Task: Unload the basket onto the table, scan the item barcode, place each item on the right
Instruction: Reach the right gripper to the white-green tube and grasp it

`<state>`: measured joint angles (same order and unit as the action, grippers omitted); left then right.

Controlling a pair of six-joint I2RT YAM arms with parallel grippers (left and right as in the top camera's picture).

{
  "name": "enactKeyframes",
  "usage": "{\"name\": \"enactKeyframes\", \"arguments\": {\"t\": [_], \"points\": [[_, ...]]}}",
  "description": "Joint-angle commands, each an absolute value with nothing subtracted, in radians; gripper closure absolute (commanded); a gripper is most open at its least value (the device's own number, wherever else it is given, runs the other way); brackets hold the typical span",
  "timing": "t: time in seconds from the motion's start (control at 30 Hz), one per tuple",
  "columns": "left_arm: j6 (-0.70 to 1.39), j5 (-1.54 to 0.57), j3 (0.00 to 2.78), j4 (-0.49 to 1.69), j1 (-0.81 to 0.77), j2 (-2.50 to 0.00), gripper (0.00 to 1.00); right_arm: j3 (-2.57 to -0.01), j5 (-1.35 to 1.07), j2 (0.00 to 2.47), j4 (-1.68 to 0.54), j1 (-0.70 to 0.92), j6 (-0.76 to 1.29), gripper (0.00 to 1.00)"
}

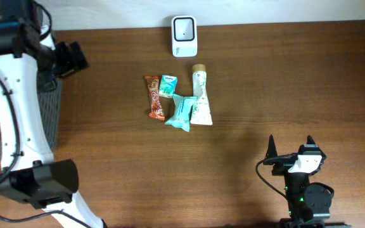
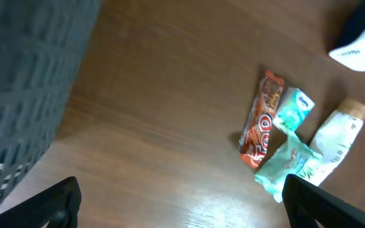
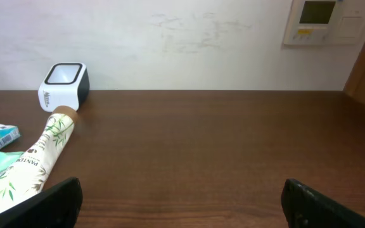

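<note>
The four items lie in a tight group in the middle of the table, a little in front of the white scanner. They are a brown snack bar, a small teal packet, a larger teal packet and a white tube, and we cannot tell which one is meant. The main risk, in our judgement, comes from this crowding. The neighbours touch each other, and the larger packet seems to overlap the edge of the tube, so fingers closing on one item could drag or catch a second one. We also see no barcode on any upper face, so a picked item may reach the scanner with the code turned away and not be read. The flat, slippery wrappers may also slide out of a shallow grip. The left gripper hangs high at the left side, beside the dark basket, and looks down and across toward the group, well apart from it. Its fingers are spread wide and hold nothing. The right gripper sits low near the front edge at the right, aimed level across the table at the wall. Its fingers are also fully spread, with nothing between them.
</note>
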<state>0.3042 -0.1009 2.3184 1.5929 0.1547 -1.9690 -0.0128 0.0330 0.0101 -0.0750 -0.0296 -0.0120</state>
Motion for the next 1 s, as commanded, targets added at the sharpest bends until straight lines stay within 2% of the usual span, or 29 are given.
{"name": "enactKeyframes", "arguments": {"t": [0.0,0.3,0.33,0.4,0.5,0.6,0.63,0.73,0.83,0.9,0.93,0.97], "points": [[0.321,-0.097,2.310,1.590,0.178,-1.950,0.01,-0.006,0.031,0.004,-0.080,-0.033,-0.019,0.01],[0.321,-0.097,2.310,1.591,0.178,-1.950,0.01,-0.006,0.039,0.003,-0.051,-0.033,-0.019,0.01],[0.321,-0.097,2.310,1.591,0.178,-1.950,0.01,-0.006,0.002,0.003,0.014,-0.033,-0.018,0.01],[0.321,-0.097,2.310,1.590,0.178,-1.950,0.01,-0.006,-0.283,0.003,0.279,-0.033,0.025,0.01],[0.321,-0.097,2.310,1.590,0.178,-1.950,0.01,-0.006,-0.544,0.003,0.569,-0.033,0.027,0.01],[0.321,-0.097,2.310,1.590,0.178,-1.950,0.01,-0.006,-0.508,0.004,0.851,-0.033,0.042,0.01],[0.321,-0.097,2.310,1.590,0.178,-1.950,0.01,-0.012,-0.462,0.004,0.876,-0.033,0.042,0.01],[0.321,-0.097,2.310,1.590,0.178,-1.950,0.01,-0.134,-0.285,0.061,0.820,-0.033,0.041,0.01],[0.321,-0.097,2.310,1.590,0.178,-1.950,0.01,-0.439,-0.309,0.338,0.586,-0.033,0.034,0.01],[0.321,-0.097,2.310,1.590,0.178,-1.950,0.01,-0.678,-0.405,0.578,0.393,-0.033,0.034,0.01],[0.321,-0.097,2.310,1.590,0.178,-1.950,0.01,-0.801,-0.527,0.715,0.315,-0.033,0.034,0.01],[0.321,-0.097,2.310,1.590,0.178,-1.950,0.01,-0.938,-0.812,0.882,0.260,-0.033,0.042,0.01]]}}
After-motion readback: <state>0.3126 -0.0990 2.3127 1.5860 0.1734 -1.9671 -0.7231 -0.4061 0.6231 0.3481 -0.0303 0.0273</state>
